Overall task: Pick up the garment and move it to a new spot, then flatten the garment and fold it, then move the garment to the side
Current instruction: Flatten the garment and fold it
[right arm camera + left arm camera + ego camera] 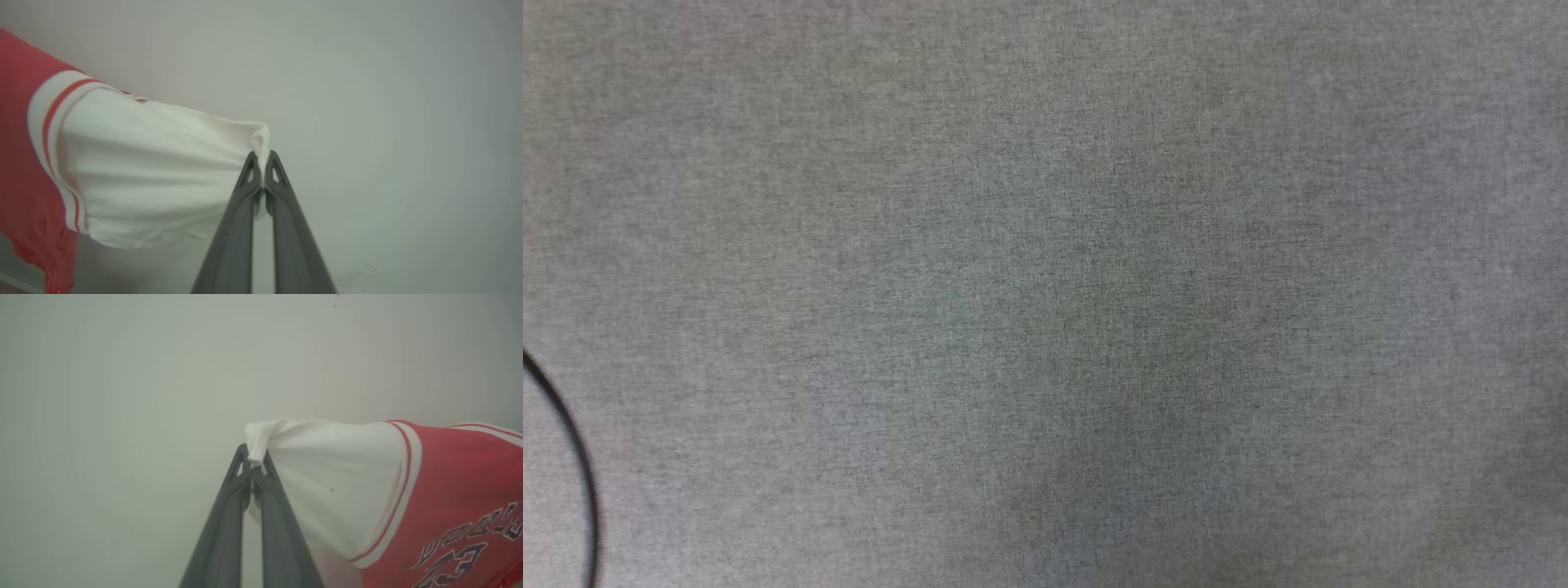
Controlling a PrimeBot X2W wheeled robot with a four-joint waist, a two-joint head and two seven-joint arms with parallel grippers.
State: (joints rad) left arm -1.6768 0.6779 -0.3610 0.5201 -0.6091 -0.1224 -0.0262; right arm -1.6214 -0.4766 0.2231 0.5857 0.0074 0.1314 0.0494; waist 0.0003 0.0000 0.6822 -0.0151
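The left gripper (254,460) has its fingers pressed together on a bunched tip of the garment's (449,469) white sleeve (327,477), the cloth poking out past the fingertips. From that pinch the sleeve spreads away to the striped red-and-white trim (402,490) and then to the red body, where part of the dark, white-edged lettering and number (470,547) shows near the corner of the left wrist view. The right gripper (261,165) is likewise closed on the garment (16,171), its fingers pinching the edge of the other white sleeve (155,171). This sleeve stretches from the fingertips back to a band of red-and-white trim (49,118) and the red body, whose lower edge hangs loose. In both wrist views the garment is held up in the air against a plain pale background, touching nothing but the fingers. The head view looks onto a grey woven surface (1045,294), with a thin black cable (580,465) curving across one lower corner.
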